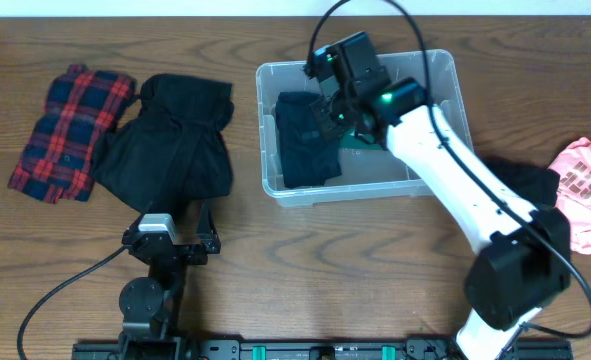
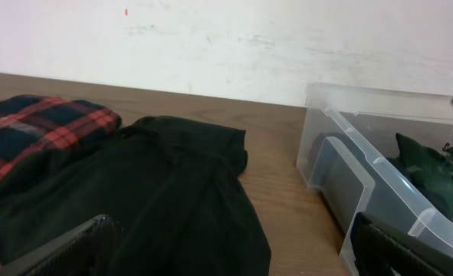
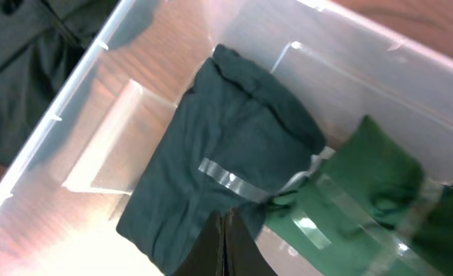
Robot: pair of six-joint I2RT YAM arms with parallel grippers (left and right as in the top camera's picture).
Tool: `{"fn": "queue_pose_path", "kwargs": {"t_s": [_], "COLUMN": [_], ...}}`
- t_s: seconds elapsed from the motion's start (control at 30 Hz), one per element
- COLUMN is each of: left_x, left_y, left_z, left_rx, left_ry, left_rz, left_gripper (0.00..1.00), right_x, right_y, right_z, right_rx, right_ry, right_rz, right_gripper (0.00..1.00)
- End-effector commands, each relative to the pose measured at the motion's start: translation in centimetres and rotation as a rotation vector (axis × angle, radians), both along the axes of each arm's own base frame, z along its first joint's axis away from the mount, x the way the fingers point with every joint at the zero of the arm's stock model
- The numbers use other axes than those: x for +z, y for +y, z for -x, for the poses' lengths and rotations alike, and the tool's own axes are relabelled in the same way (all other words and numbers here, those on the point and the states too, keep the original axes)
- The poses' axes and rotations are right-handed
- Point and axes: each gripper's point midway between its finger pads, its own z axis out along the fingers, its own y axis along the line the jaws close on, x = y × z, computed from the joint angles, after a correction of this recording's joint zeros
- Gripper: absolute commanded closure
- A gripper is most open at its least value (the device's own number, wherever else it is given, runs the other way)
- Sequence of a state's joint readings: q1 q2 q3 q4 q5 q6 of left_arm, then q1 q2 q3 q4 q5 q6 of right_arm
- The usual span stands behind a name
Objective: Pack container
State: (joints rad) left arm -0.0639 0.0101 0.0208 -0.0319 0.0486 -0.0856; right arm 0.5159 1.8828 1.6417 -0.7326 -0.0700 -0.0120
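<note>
The clear container (image 1: 447, 70) sits by the table's (image 1: 305, 270) far edge, holding a dark garment (image 3: 226, 146) and a green garment (image 3: 364, 176). The right end effector (image 3: 224, 222) hovers above it with its fingers pressed together. The left end effector (image 2: 232, 224) is spread wide.

The white right arm (image 1: 445, 165) hides most of the folded green cloth (image 1: 360, 146) in the clear rectangular plastic container (image 1: 265, 130) — the pink patterned cloth (image 1: 585, 185) is cut off at the right edge.

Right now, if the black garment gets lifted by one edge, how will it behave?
The black garment lies in soft, rumpled folds, so it will probably hang limp and unfold. It looks like thin cloth, so likely light. Its edge meets the plaid cloth, which a pull might drag along.
</note>
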Motion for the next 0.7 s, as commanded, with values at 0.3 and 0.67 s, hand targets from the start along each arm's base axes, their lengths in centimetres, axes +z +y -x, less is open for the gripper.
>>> {"fn": "queue_pose_path", "kwargs": {"t_s": [0.3, 0.67], "left_x": [-1.5, -1.5], "left_y": [0.1, 0.1], "left_z": [0.1, 0.1], "left_rx": [0.010, 0.010], "left_ry": [0.046, 0.046], "left_rz": [-0.003, -0.003], "left_gripper": [0.02, 0.02], "right_x": [-11.6, -7.5], "right_y": [0.0, 1.1], "right_z": [-1.1, -3.1], "right_rx": [-0.026, -0.027], "right_ry": [0.158, 0.070], "right_rz": [0.119, 0.068], "right_gripper": [0.99, 0.99]}}
